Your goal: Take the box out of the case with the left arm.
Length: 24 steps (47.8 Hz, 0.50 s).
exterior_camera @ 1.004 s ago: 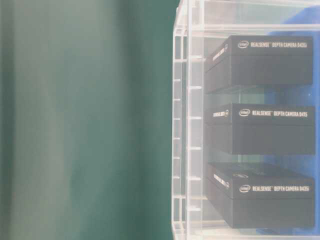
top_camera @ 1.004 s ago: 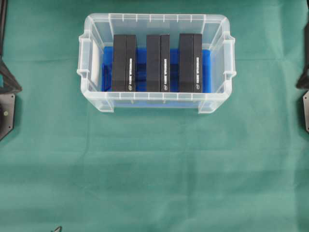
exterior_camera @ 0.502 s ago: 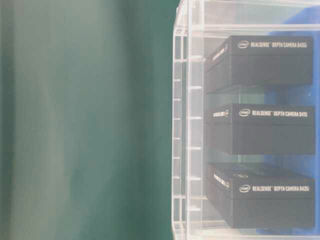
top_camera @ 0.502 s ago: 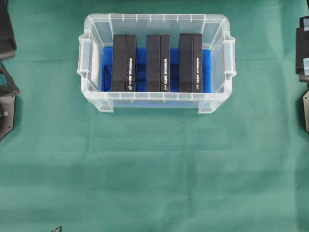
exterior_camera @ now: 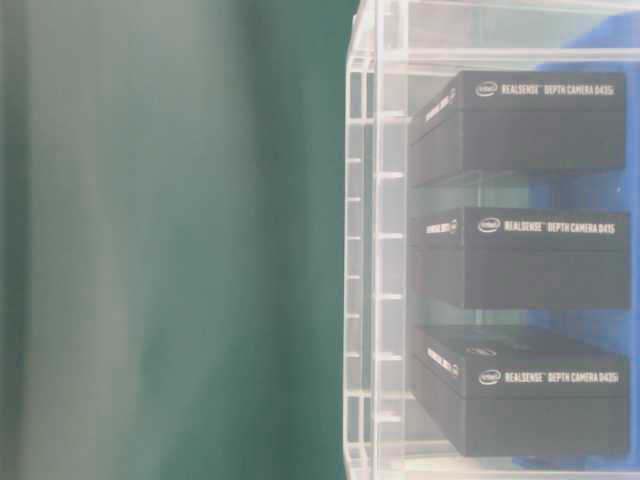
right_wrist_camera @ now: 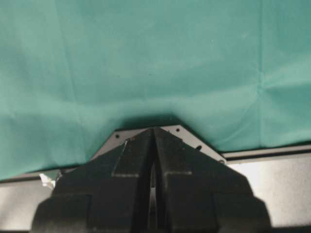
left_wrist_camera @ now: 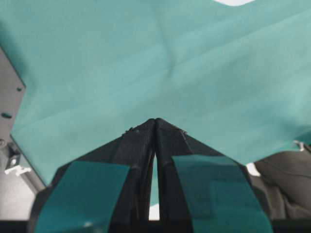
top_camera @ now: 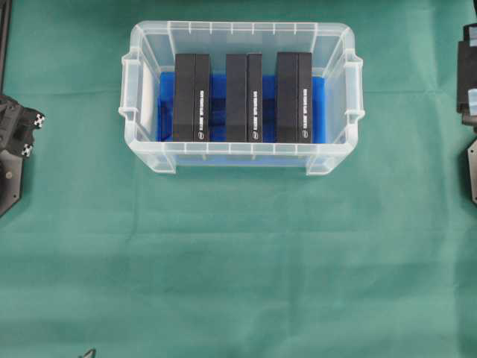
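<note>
Counter: covered by a green cloth (top_camera: 238,261) with soft creases; it fills both outside views and lies under both wrist cameras.
Case: a clear plastic tub (top_camera: 146,45) with a ribbed rim and side handles, standing in the upper middle of the overhead view; its bottom is lined bright blue. In the table-level view its ribbed wall (exterior_camera: 375,250) rises at the right.
Boxes: three long black boxes stand side by side inside the case, apart from one another with blue lining showing between them: the left box (top_camera: 191,97), the middle box (top_camera: 244,97) and the right box (top_camera: 294,97). None is out of the case.
Writing: white print along each box reads "REALSENSE DEPTH CAMERA D435i" on the upper one (exterior_camera: 540,120) in the table-level view, "D415" on the middle one and "D435i" on the lower one, each beside a small oval Intel logo. In the overhead view the print is too small to read.
Left arm: a black part (top_camera: 15,130) shows at the left edge of the overhead view, well apart from the case.
Left gripper (left_wrist_camera: 155,121): closed on nothing, tips meeting above bare cloth; teal pads (left_wrist_camera: 85,194) cover the fingers.
Right arm: a black part (top_camera: 467,82) sits at the right edge, also apart from the case.
Right gripper (right_wrist_camera: 153,130): closed and empty, over the cloth's edge.
</note>
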Available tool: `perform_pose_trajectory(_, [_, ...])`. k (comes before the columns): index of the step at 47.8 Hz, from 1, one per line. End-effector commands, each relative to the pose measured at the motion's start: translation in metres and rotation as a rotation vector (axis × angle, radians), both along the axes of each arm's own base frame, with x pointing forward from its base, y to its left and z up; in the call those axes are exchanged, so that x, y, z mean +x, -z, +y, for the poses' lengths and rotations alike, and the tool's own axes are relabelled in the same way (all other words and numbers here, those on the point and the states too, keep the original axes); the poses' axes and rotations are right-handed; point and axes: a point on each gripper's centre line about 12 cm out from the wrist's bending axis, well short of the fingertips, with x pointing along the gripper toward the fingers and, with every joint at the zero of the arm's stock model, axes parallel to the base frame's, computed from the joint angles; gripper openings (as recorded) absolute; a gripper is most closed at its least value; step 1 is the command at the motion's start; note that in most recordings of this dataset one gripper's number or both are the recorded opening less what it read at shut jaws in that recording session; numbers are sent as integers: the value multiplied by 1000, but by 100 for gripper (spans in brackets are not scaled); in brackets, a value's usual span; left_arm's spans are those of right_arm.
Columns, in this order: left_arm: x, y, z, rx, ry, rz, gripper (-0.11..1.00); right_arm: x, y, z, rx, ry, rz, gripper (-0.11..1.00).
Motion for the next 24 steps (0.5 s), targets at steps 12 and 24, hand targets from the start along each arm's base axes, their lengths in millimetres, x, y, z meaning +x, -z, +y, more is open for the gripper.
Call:
perform_pose_trajectory(12, [4,-12,8,-20,-77,-75,2,1,-8,-2,-13,6,-25,0])
perform_pose_trajectory(24, [2,-11,21,-11,-131,-67,2,1,-8,-2,-15,8,-25,0])
